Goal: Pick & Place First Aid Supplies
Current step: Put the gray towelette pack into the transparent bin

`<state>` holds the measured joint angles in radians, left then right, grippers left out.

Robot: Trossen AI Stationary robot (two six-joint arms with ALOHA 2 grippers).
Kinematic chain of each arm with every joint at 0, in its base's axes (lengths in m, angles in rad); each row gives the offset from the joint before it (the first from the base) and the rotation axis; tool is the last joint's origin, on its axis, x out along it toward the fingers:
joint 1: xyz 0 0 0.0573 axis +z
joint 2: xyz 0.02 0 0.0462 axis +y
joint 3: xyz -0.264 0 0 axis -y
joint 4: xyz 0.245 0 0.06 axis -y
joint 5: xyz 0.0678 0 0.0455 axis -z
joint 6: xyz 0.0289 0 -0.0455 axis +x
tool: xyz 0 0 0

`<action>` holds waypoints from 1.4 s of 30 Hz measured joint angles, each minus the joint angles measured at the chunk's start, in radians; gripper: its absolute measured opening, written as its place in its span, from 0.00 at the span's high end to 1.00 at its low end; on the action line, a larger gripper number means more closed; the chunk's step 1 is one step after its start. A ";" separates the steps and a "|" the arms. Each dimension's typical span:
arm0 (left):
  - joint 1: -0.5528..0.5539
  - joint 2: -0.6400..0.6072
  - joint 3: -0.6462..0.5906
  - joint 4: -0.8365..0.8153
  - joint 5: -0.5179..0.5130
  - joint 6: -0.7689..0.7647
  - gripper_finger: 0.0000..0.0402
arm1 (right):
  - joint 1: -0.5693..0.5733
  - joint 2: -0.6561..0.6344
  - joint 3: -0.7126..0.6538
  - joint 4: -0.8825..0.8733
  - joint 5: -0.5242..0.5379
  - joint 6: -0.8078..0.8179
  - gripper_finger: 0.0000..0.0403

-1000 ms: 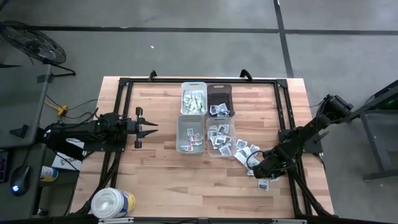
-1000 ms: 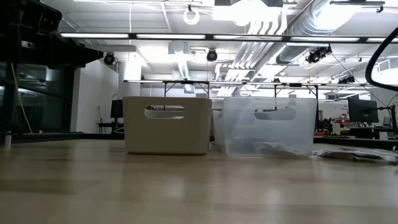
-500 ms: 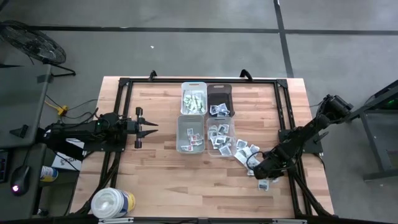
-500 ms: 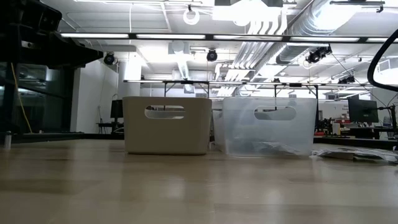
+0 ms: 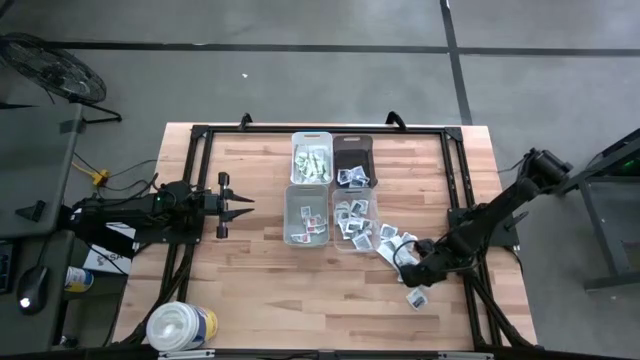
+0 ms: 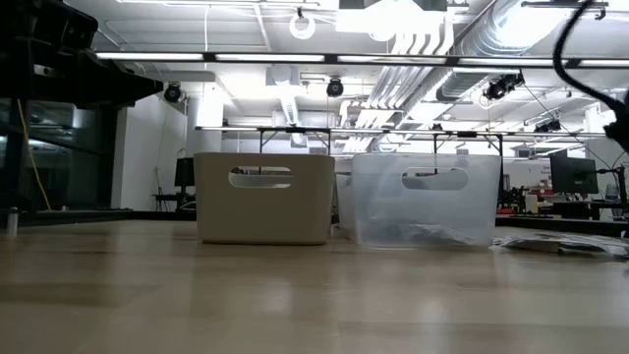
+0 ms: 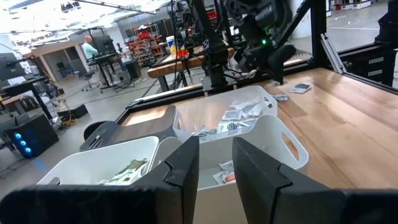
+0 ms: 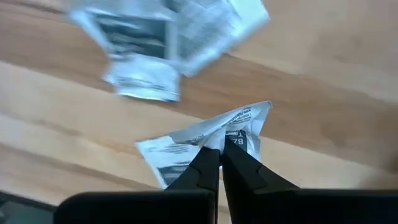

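Wooden table (image 5: 260,290) seen from above, black frame rails around it. Far left: left arm parked over the table's left edge, left gripper (image 5: 238,205) aimed toward the bins, fingers (image 7: 183,171) a little apart, nothing between them, well clear of every bin. White round tub (image 5: 182,326) sits at the near-left corner.

Centre: four small bins in a two-by-two block. Back-left white bin (image 5: 311,158) has greenish packets. Front-left white bin (image 5: 306,214) has a few packets at its near end. Back-right dark bin (image 5: 353,160) has a few packets at its near end. Front-right clear bin (image 5: 353,220) has many white packets. Low view shows the white bin (image 6: 263,197) and the clear bin (image 6: 425,200) side by side.

Right of the bins: loose first aid packets (image 5: 390,243) scattered on the wood, just beside the front-right clear bin, spreading toward the right arm.

Right: right arm reaches in from the table's right edge, right gripper (image 5: 413,279) low at the near end of the scatter. Right wrist view: fingertips pressed together, pinching a crumpled white packet (image 8: 239,127) at its middle, packet's edges flared up either side. Two more packets (image 8: 146,37) lie flat on the wood just beyond it. One packet (image 5: 418,297) lies just next to the gripper on the near side.
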<state>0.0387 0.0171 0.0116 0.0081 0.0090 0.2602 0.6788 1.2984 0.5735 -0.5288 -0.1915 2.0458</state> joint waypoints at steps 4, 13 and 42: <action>0.000 0.000 0.000 0.000 0.000 0.000 0.76 | 0.000 -0.032 0.030 -0.013 0.076 -0.081 1.00; 0.000 0.000 0.000 0.000 0.000 0.000 0.76 | -0.022 -0.149 0.045 -0.019 0.209 -0.340 1.00; 0.000 0.000 0.000 0.000 0.000 0.000 0.76 | -0.648 0.095 0.500 -0.211 -0.024 -1.543 1.00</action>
<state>0.0390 0.0173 0.0116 0.0078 0.0090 0.2604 0.0312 1.3936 1.0736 -0.7395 -0.2152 0.5030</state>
